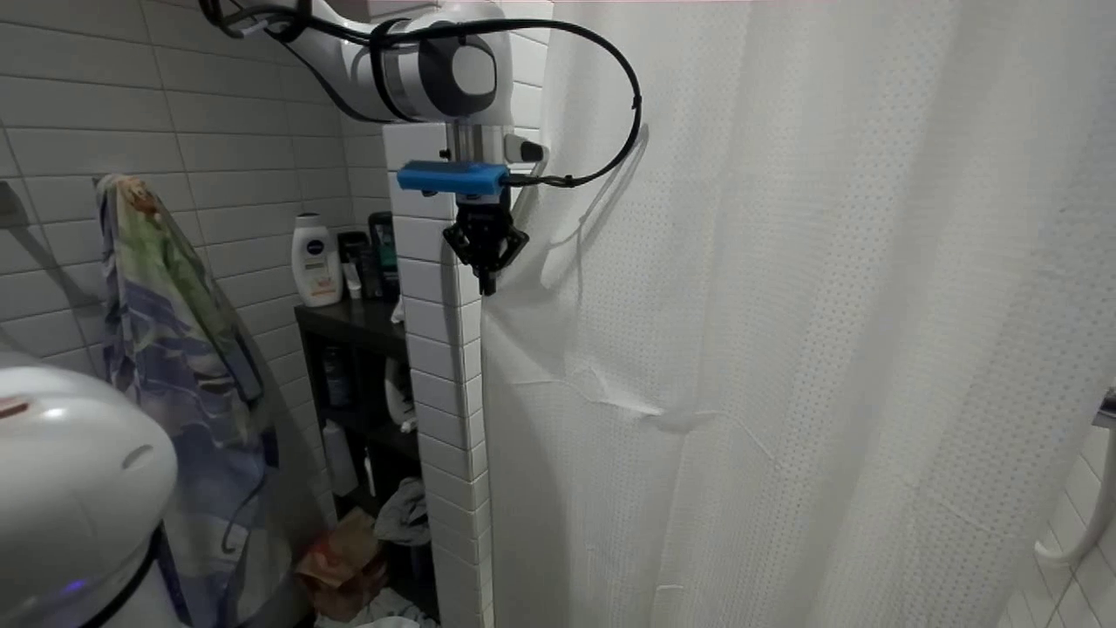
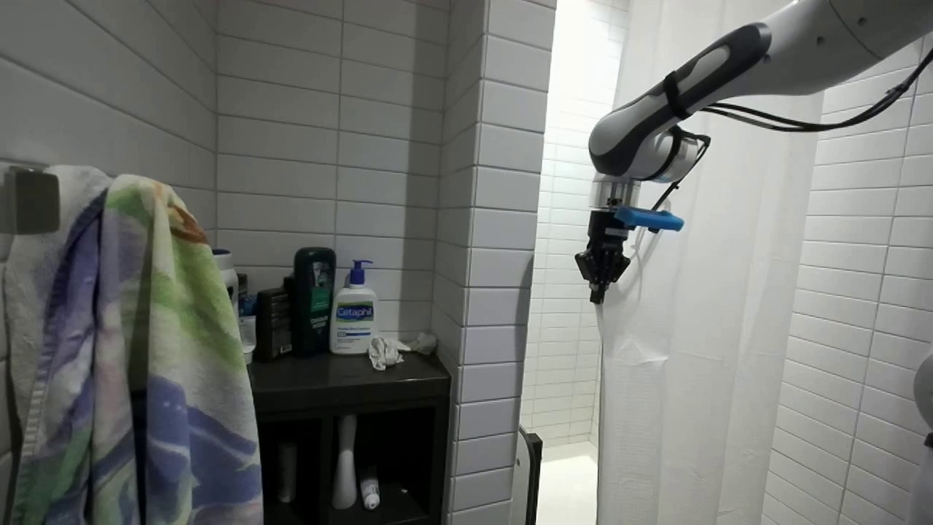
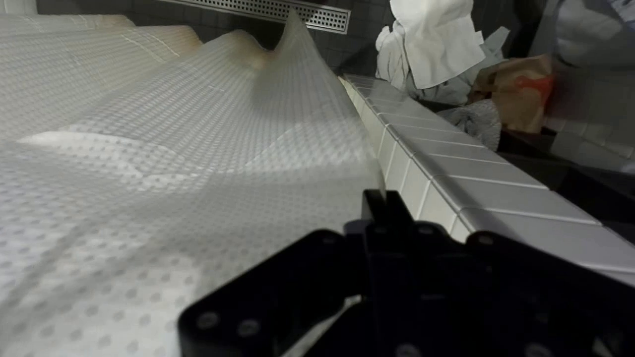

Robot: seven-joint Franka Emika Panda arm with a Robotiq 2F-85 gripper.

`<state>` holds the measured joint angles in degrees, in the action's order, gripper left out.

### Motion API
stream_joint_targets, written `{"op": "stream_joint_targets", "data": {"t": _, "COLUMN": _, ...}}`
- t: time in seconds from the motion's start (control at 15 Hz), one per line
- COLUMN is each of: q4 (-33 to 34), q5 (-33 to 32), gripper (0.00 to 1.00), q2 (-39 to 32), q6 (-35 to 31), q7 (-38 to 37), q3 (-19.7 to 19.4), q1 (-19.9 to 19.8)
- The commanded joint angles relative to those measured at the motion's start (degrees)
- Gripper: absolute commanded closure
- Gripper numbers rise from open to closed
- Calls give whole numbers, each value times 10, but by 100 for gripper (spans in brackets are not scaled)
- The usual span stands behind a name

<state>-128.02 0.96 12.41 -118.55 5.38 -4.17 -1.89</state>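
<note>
The tool [image 2: 598, 295], drawn narrow, is pinching the white shower curtain [image 2: 692, 408] by its side edge. The curtain is hanging near the tiled wall end [image 2: 504, 226], open room showing between their edges in an exterior view.

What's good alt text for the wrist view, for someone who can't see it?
Black jaws pinch the edge of a white, dotted shower curtain, which spreads across the left. Right of it runs a tiled wall, with pale cloths and a brown bag beyond; a drain grate lies at the top.
</note>
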Motion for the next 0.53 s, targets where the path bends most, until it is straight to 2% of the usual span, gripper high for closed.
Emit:
{"op": "stream_joint_targets", "data": {"t": 0.0, "q4": -10, "q5": 39, "gripper": 99, "q2": 13, "q6": 23, "q7": 45, "q3": 8, "q1": 20}}
{"op": "stream_joint_targets", "data": {"t": 0.47, "q4": -15, "q5": 85, "gripper": 99, "q2": 35, "q6": 73, "q7": 115, "q3": 12, "q1": 44}}
